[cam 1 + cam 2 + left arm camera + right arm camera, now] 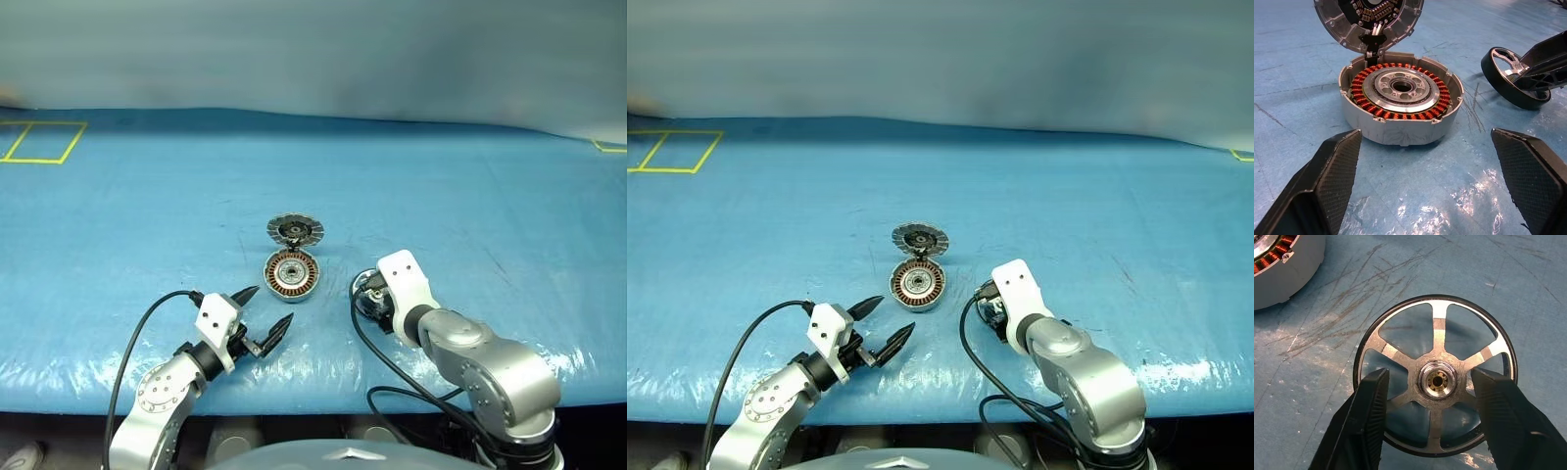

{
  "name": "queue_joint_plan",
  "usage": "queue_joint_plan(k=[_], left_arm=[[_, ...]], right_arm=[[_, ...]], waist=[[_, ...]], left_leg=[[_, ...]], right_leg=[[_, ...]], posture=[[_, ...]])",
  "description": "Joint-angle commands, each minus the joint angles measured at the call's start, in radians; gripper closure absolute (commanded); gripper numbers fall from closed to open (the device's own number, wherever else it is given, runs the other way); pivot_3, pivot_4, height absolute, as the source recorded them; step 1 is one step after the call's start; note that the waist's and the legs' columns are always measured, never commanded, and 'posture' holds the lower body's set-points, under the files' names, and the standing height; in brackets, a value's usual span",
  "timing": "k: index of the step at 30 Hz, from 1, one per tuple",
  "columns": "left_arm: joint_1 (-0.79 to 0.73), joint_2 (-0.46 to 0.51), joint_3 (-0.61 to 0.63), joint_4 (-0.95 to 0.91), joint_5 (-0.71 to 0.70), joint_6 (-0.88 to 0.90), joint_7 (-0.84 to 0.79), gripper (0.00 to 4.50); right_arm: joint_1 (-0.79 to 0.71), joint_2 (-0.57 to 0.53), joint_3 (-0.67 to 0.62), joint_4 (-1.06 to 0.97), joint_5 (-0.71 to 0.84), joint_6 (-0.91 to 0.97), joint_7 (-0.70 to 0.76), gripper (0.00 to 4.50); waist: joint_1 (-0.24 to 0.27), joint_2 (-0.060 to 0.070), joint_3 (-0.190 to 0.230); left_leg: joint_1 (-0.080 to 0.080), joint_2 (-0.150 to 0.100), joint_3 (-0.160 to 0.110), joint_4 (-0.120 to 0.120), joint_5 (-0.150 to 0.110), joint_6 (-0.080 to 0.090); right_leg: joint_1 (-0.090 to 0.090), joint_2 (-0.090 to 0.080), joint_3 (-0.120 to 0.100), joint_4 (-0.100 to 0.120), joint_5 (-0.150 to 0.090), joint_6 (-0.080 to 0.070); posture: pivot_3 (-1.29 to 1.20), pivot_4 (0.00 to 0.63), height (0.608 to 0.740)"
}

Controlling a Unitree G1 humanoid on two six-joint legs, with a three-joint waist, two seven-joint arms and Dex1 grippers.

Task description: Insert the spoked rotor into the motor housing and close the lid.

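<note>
The spoked rotor [1436, 376] lies tilted on the blue table [118, 225], just right of the motor housing [291, 275]. The right gripper [1429, 396] hangs over it, jaws parted either side of the hub, not clamped. The left gripper [266, 313], spread wide and empty, sits near the housing, whose lid [295, 231] stands open behind it

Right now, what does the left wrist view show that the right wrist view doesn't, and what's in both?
Left wrist view alone: the open lid standing up behind the housing, its ring of silver segments facing the camera, and the left hand open in front of the housing.

Right wrist view alone: the rotor's six spokes and centre hub seen face on, with the right hand straddling the hub.

Both: the housing with copper windings, the rotor beside it, and the blue table cover.
</note>
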Motion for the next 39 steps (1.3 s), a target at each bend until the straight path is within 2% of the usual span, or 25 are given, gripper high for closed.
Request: queue_joint_plan(k=[1, 3, 8, 11, 16, 18, 22, 25, 28, 31, 39], left_arm=[[0.003, 0.002, 0.01, -0.034, -0.013, -0.001, -0.001, 0.0], [0.005, 0.001, 0.009, -0.034, -0.014, -0.001, 0.002, 0.0], [0.009, -0.001, 0.006, -0.033, -0.014, -0.005, 0.006, 0.0], [0.01, -0.001, 0.004, -0.031, -0.015, -0.007, 0.005, 0.0], [0.001, 0.004, 0.0, -0.024, -0.014, -0.01, -0.006, 0.0], [-0.006, 0.006, -0.001, -0.02, -0.012, -0.011, -0.01, 0.0], [-0.018, 0.009, -0.002, -0.018, -0.007, -0.014, -0.01, 0.0], [-0.017, 0.007, 0.0, -0.023, -0.005, -0.013, -0.002, 0.0], [-0.015, 0.009, -0.001, -0.027, 0.0, -0.014, 0.002, 0.0], [0.0, 0.007, 0.002, -0.041, 0.019, -0.021, 0.025, 0.0], [0.039, 0.001, 0.001, -0.062, 0.022, -0.03, 0.047, 0.0]], right_arm=[[0.02, 0.015, -0.012, 0.026, -0.01, 0.017, -0.008, 2.61], [0.022, 0.025, -0.024, 0.028, -0.009, 0.017, -0.005, 3.16], [0.001, -0.011, -0.021, 0.017, -0.007, 0.017, 0.007, 3.19], [-0.066, -0.111, 0.002, -0.016, 0.032, 0.009, 0.073, 3.19], [-0.218, -0.368, 0.008, -0.105, 0.21, -0.067, 0.353, 3.2], [-0.269, -0.407, 0.003, -0.119, 0.269, -0.097, 0.431, 3.2], [-0.351, -0.372, 0.061, -0.097, 0.301, -0.144, 0.444, 3.2], [-0.401, -0.269, 0.114, -0.055, 0.302, -0.142, 0.405, 3.2], [-0.429, -0.206, 0.173, -0.01, 0.284, -0.145, 0.367, 3.2], [-0.476, -0.155, 0.286, 0.099, 0.214, -0.215, 0.308, 3.2], [-0.538, -0.111, 0.379, 0.287, 0.118, -0.361, 0.284, 3.2]], waist=[[0.001, -0.002, -0.001], [-0.001, -0.006, -0.004], [-0.001, -0.007, -0.004], [0.001, -0.006, -0.004], [0.001, -0.001, 0.0], [0.0, -0.001, 0.001], [0.0, -0.001, 0.001], [0.0, -0.001, 0.001], [0.0, -0.001, 0.001], [0.0, -0.001, 0.001], [-0.001, 0.0, 0.001]], left_leg=[[0.0, 0.0, 0.0, 0.0, 0.0, 0.0], [0.002, 0.0, 0.0, 0.0, 0.0, 0.0], [0.004, 0.0, 0.0, 0.001, 0.0, 0.0], [0.003, 0.0, 0.0, 0.001, 0.0, 0.0], [0.0, 0.0, 0.001, 0.0, 0.0, 0.0], [-0.001, 0.0, 0.0, -0.002, 0.0, 0.0], [-0.001, 0.0, 0.0, -0.003, -0.001, 0.001], [-0.002, 0.0, 0.0, -0.002, -0.001, 0.001], [-0.001, 0.0, 0.0, -0.001, -0.001, 0.001], [-0.001, 0.0, 0.0, 0.001, -0.001, 0.001], [-0.001, 0.0, 0.0, 0.0, -0.001, 0.001]], right_leg=[[0.0, 0.0, 0.0, 0.0, 0.0, 0.0], [0.0, 0.0, 0.0, 0.0, 0.0, 0.0], [0.0, 0.0, 0.0, -0.002, 0.0, 0.0], [-0.001, -0.001, 0.0, -0.002, 0.0, 0.0], [0.0, -0.001, 0.0, -0.001, 0.0, 0.0], [-0.001, 0.0, 0.0, -0.001, 0.0, 0.0], [-0.001, 0.001, -0.001, -0.001, -0.001, -0.001], [-0.001, 0.0, 0.0, -0.002, -0.001, 0.0], [-0.001, 0.0, -0.001, -0.001, 0.0, 0.0], [0.0, 0.0, 0.0, -0.001, 0.0, 0.0], [-0.001, 0.0, 0.0, -0.001, 0.0, 0.0]], posture=[[0.0, 0.15, 0.74], [0.0, 0.15, 0.74], [0.0, 0.15, 0.74], [0.0, 0.15, 0.74], [0.0, 0.15, 0.74], [0.0, 0.15, 0.74], [0.0, 0.15, 0.74], [0.0, 0.15, 0.74], [0.0, 0.15, 0.74], [0.0, 0.15, 0.74], [0.0, 0.15, 0.74]])
